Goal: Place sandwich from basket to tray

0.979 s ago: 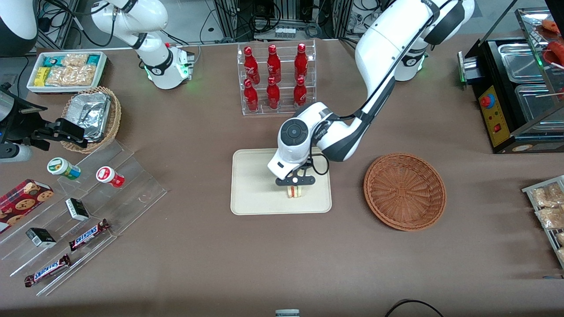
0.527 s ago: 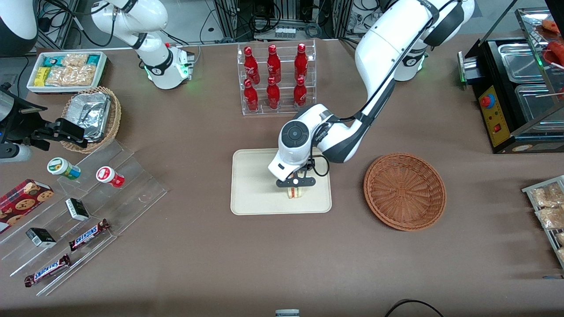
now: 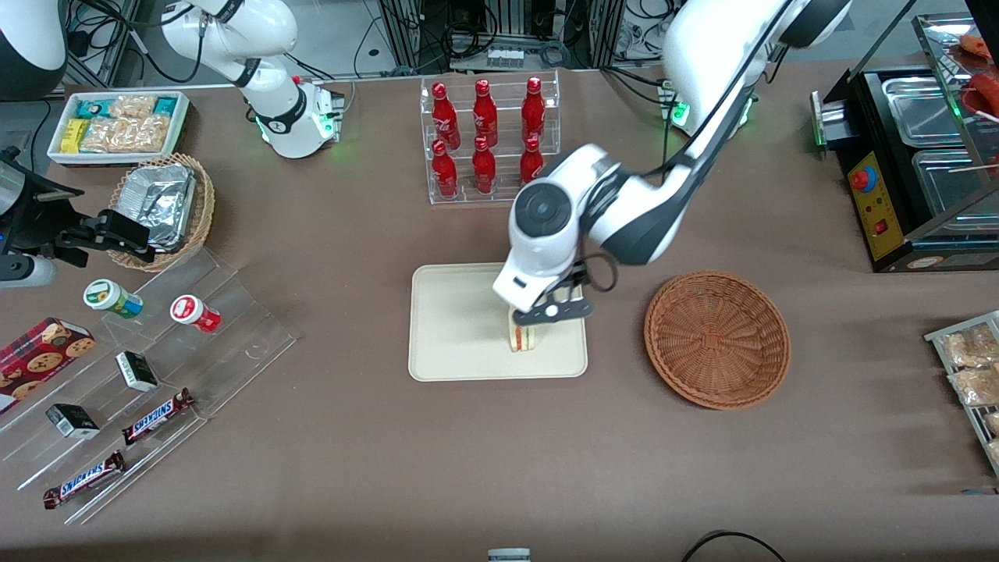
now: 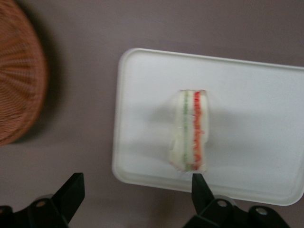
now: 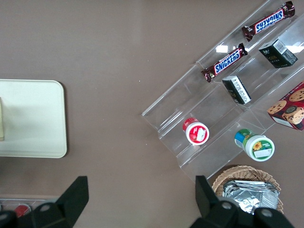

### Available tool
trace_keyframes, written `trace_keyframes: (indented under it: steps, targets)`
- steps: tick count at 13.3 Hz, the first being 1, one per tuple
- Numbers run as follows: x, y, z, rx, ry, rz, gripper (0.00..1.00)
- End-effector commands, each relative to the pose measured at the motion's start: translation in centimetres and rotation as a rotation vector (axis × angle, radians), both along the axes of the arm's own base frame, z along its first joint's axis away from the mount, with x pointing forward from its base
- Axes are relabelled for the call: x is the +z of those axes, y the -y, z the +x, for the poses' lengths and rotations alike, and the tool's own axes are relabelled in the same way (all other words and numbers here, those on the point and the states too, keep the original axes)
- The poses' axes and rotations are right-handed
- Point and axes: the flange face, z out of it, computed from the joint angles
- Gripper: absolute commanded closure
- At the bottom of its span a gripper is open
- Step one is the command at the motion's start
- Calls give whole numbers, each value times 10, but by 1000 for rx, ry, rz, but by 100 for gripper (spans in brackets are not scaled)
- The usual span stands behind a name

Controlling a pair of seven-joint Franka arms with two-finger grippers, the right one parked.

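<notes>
The sandwich (image 3: 523,337) stands on its edge on the cream tray (image 3: 453,328), near the tray's end that faces the basket. Its green, white and red layers show clearly in the left wrist view (image 4: 190,135), where the tray (image 4: 256,90) fills much of the picture. My left gripper (image 3: 551,312) hovers above the sandwich, open, with nothing between its fingers (image 4: 137,183). The reddish-brown basket (image 3: 716,339) lies empty beside the tray, toward the working arm's end; its rim (image 4: 19,85) also shows in the left wrist view.
A clear rack of red bottles (image 3: 488,140) stands farther from the front camera than the tray. Toward the parked arm's end are a stepped acrylic shelf with candy bars and cups (image 3: 156,367), a foil-filled wicker basket (image 3: 164,207) and a white snack bin (image 3: 121,125). A black appliance (image 3: 913,172) sits at the working arm's end.
The gripper has risen off the sandwich and shifted a little toward the basket. The sandwich stays standing on the tray.
</notes>
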Motion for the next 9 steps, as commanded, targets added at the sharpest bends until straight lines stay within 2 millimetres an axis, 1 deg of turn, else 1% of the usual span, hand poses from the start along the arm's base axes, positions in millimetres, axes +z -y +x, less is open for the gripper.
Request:
trace_keyframes:
  steps: [1, 3, 4, 5, 8, 9]
  targets:
    - [63, -67, 1, 101, -2, 3, 1]
    - [99, -94, -7, 137, 30, -4, 1]
    - [108, -105, -15, 145, 30, 11, 1]
    - [116, -121, -18, 148, 27, 26, 1]
    - [149, -176, -20, 115, 17, 43, 1]
    - [159, -191, -20, 105, 19, 40, 1]
